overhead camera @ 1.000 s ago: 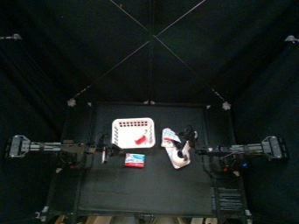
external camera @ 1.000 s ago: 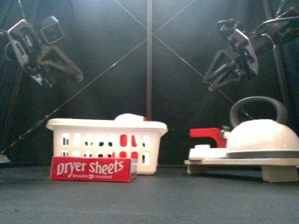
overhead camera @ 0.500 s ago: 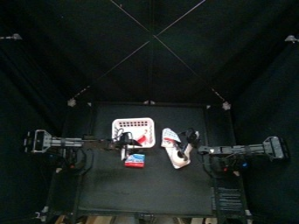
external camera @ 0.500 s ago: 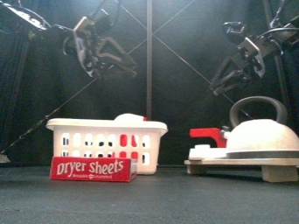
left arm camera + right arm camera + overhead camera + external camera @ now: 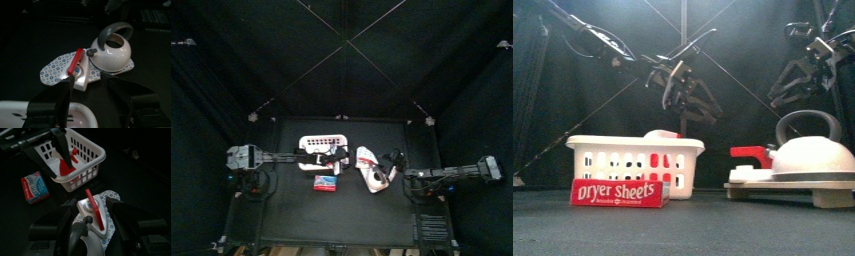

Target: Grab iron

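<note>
Swung in from the frame's left, the left gripper (image 5: 687,95) hangs above the basket (image 5: 633,160) with jaws wide and empty, while the right gripper's (image 5: 810,75) jaws hang well above the iron (image 5: 90,215), their gap unclear.

I see a dim pen; only the white basket (image 5: 633,160), iron and kettle catch light, wrist views soft.

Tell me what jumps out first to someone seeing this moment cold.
The white kettle with a grey loop handle stands large beside the red-handled iron at the table's right on a small dotted pad. Left of it sits the white perforated plastic basket, a red-and-blue dryer-sheet box in front. The left gripper hangs open above the basket; the right gripper hovers above the iron.
</note>
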{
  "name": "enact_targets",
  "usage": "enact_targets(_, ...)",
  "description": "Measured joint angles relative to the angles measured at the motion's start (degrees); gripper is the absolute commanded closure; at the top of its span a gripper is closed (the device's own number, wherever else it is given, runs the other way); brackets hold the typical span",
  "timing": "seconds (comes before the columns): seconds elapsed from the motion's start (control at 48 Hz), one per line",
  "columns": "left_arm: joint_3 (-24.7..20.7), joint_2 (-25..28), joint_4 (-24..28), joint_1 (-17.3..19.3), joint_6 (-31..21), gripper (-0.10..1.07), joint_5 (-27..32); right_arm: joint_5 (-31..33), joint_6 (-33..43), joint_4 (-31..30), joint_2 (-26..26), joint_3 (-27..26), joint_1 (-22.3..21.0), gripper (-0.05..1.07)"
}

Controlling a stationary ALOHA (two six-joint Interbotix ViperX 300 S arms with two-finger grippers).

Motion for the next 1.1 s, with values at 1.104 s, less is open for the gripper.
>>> enact_targets(1.104,-12.9,13.8,4.6,0.0,0.1,0.13,7.6,0.0,-0.1,0.2,0.0,0.0,0.1,0.17)
